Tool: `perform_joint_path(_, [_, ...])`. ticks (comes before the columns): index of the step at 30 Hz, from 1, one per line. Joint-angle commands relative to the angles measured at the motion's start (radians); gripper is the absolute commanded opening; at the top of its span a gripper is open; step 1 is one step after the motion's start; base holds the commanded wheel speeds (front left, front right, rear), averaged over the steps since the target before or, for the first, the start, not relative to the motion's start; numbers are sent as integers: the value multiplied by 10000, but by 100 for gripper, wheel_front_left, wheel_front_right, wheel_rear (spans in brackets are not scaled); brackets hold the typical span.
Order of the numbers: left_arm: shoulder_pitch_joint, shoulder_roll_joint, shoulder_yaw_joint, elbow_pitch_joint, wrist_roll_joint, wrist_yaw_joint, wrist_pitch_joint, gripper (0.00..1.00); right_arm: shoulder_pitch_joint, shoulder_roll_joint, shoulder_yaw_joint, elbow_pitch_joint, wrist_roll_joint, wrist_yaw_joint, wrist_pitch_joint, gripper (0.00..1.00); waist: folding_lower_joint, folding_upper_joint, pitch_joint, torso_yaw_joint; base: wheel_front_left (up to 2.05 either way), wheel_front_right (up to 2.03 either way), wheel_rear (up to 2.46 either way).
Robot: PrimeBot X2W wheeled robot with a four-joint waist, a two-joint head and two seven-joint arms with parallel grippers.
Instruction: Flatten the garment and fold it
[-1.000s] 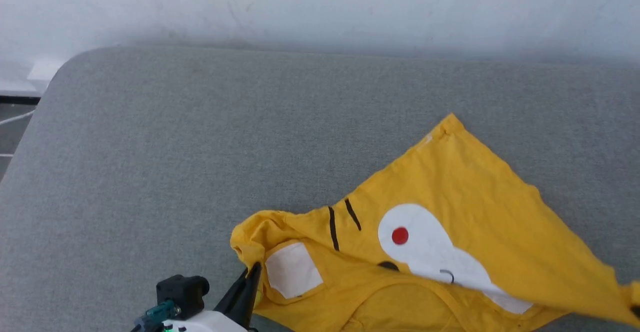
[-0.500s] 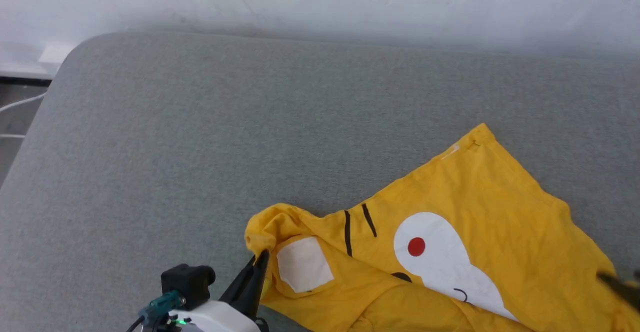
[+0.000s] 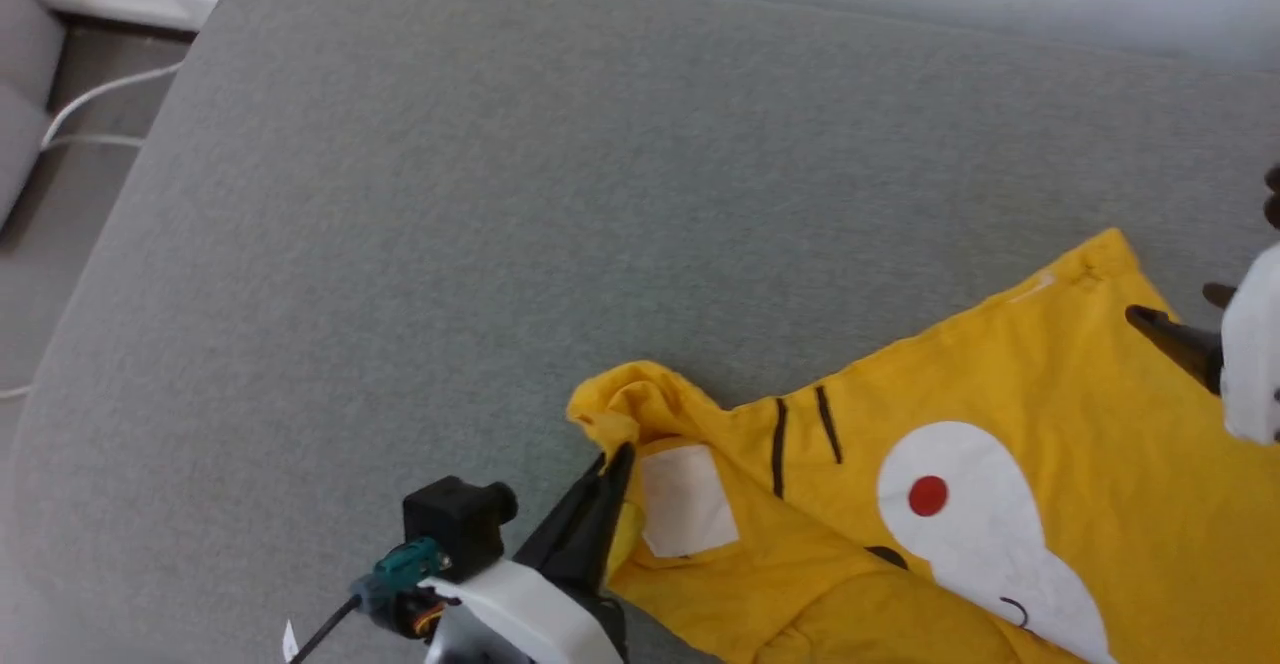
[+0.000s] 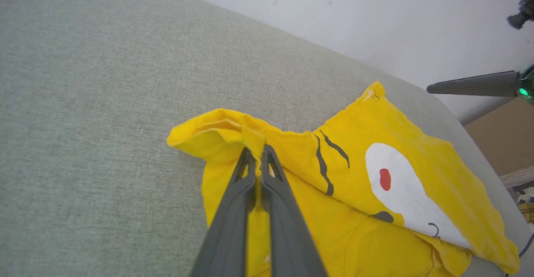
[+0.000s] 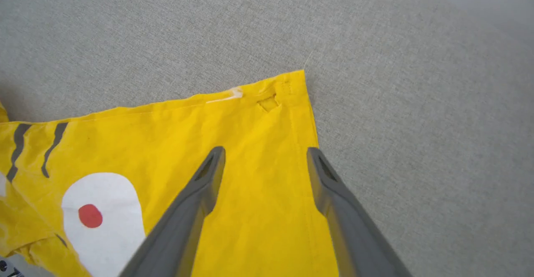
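Grey upholstered surface (image 3: pixel 500 194); garment (image 3: pixel 1050 374) soft, light, rumples easily; left tool (image 4: pixel 257 154) pinches its bunched edge; right tool (image 5: pixel 265 152) gapes empty over the flat corner, a likely hold.

One garment (image 3: pixel 1000 374), one left pincer (image 4: pixel 258 152), one right pincer (image 5: pixel 265 154), one grey cushion (image 3: pixel 500 194)

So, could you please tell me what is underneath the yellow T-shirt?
The T-shirt lies on the grey cushion, which shows beside it; whatever else lies beneath is covered.
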Motion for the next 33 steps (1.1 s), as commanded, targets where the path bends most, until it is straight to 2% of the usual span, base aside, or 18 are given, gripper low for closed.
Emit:
perform_joint_path(1, [-215,-146,-91,-19,135,-73,-55,0,-449,-51,260,456,-160,-9,-124,100,-2,0,792,871,0,0,0])
perform_joint_path(10, [-516,-579,-415,291,136,-288,-229,0,-1503,-967,1484,2654,-619,-9,-410,100,-2,0,1323,1667,0,0,0])
perform_joint_path(13, [-597,-686,-487,413,121,-340,-264,0,-1339,-1324,1834,3032,-580,-9,-451,100,-2,0,1385,1811,0,0,0])
perform_joint_path(18, [-656,-746,-515,520,99,-371,-312,0,-1002,-1550,2156,3390,-322,-9,-564,100,-2,0,1414,1879,0,0,0])
perform_joint_path(19, [-661,-745,-514,542,94,-375,-323,0,-911,-1633,2293,3433,-266,-9,-538,76,-2,0,1419,1878,0,0,0])
perform_joint_path(20, [-667,-745,-514,564,90,-377,-333,0,-828,-1740,2451,3430,-202,-9,-527,0,-2,0,1419,1876,0,0,0])
perform_joint_path(22, [-684,-746,-489,607,72,-379,-368,0,-756,-1932,2635,3392,-26,-9,-635,0,-2,0,1391,1832,0,0,0])
perform_joint_path(27, [-768,-569,-314,629,108,-363,-484,0,-1213,-1940,2601,3261,268,-9,-1880,0,-2,0,1057,1480,0,0,0])
perform_joint_path(33, [-1107,167,333,20,421,-72,-508,0,-2014,-1996,2644,2685,493,-9,-3700,0,-2,0,221,761,0,0,0])
